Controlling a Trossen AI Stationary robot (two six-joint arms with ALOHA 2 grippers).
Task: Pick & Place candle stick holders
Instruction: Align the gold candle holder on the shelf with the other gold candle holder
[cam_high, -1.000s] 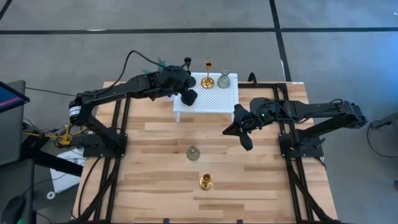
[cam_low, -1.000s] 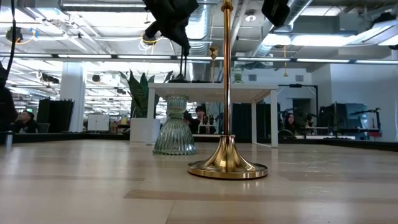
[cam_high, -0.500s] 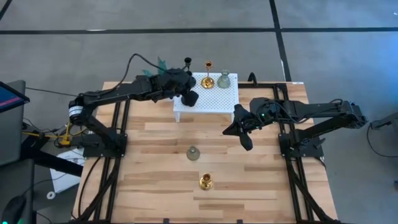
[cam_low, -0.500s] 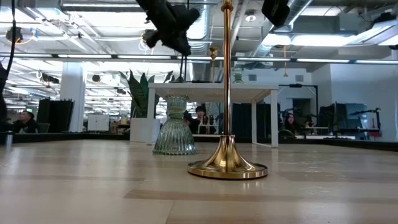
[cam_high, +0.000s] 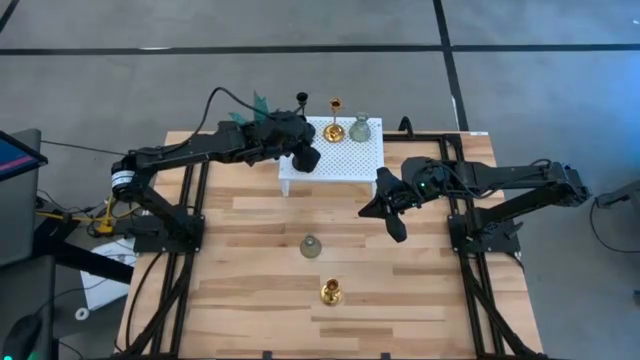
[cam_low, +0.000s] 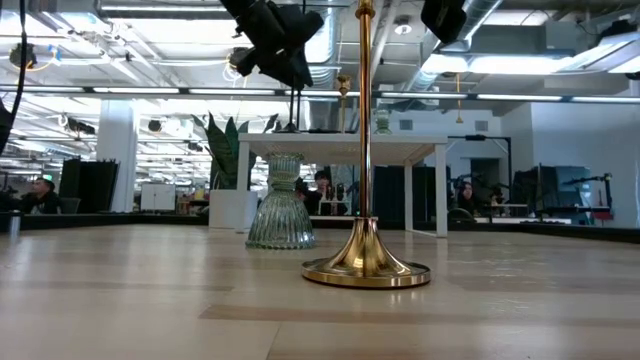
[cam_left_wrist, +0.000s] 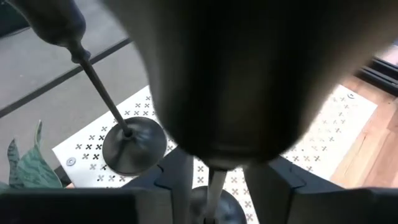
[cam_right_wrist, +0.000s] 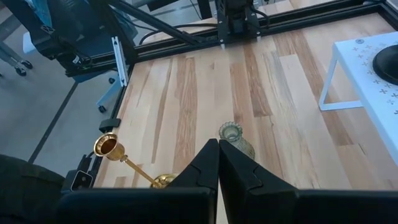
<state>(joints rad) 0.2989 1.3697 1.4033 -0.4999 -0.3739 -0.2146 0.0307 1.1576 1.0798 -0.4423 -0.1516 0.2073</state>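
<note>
My left gripper (cam_high: 297, 148) is over the left part of the white perforated platform (cam_high: 350, 158), opening around a slim black stemmed holder (cam_high: 307, 157). The other black holder (cam_left_wrist: 132, 144) stands on its round base beside it, with a gold holder (cam_high: 335, 130) and a grey-green holder (cam_high: 360, 128) farther right on the platform. A second grey-green holder (cam_high: 311, 246) and a second gold holder (cam_high: 331, 292) stand on the wooden table. My right gripper (cam_high: 386, 207) is shut and empty, above the table by the platform's near right corner. My left gripper has the black holder's thin stem (cam_left_wrist: 214, 185) between its two parted fingers (cam_left_wrist: 179, 182), coming from above and slanting down. The holder's cup fills the wrist view close to the camera, and its round base (cam_left_wrist: 211, 213) is below the fingers. Whether the base touches the platform cannot be told.
A small green plant (cam_high: 252, 104) stands behind the platform's left end. Black rails run along the table's left (cam_high: 190, 230) and right (cam_high: 465, 250) sides. In the low view the gold holder (cam_low: 365, 265) and grey-green holder (cam_low: 281, 215) stand in front of the platform (cam_low: 340, 140).
My left gripper has come down a little and has begun to open around the black holder. My right gripper has kept still.
</note>
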